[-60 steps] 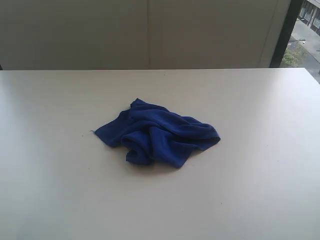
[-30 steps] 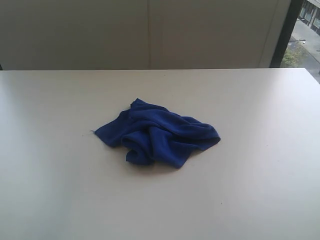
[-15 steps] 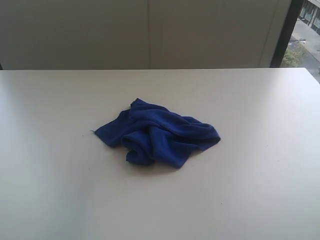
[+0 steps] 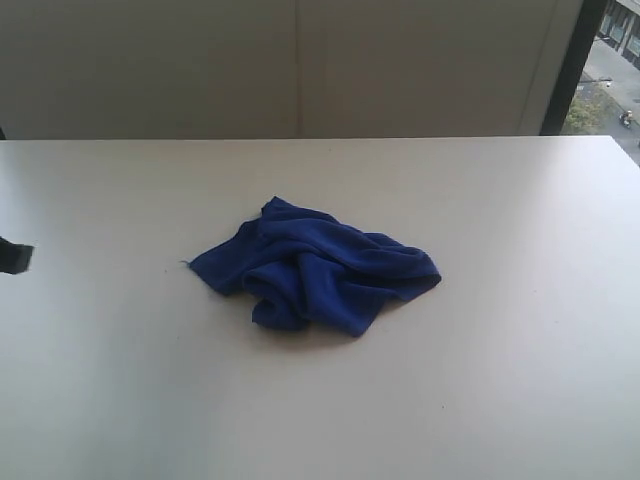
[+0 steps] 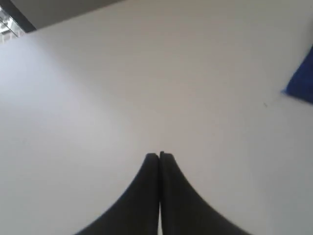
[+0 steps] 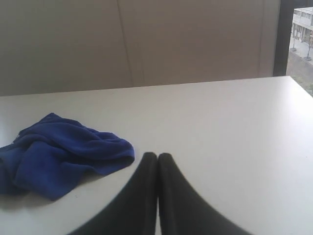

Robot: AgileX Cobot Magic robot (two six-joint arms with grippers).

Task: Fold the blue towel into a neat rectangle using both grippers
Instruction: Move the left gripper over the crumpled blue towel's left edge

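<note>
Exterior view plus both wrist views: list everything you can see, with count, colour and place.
blue towel: one, royal blue, crumpled near the table's middle
table: one, off-white, under the towel
wall: one, beige, behind the table
window: one, dark-framed, far right
left tool: one, black, shut, over bare table, clear of towel
right tool: one, black, shut, over table beside towel, not touching

The black left gripper (image 4: 18,257) now shows at the left edge of the exterior view, over the pale tabletop (image 4: 120,380). In the earlier pictures no part of it was in that view. It is well apart from the crumpled deep-blue cloth towel (image 4: 315,268).
</note>
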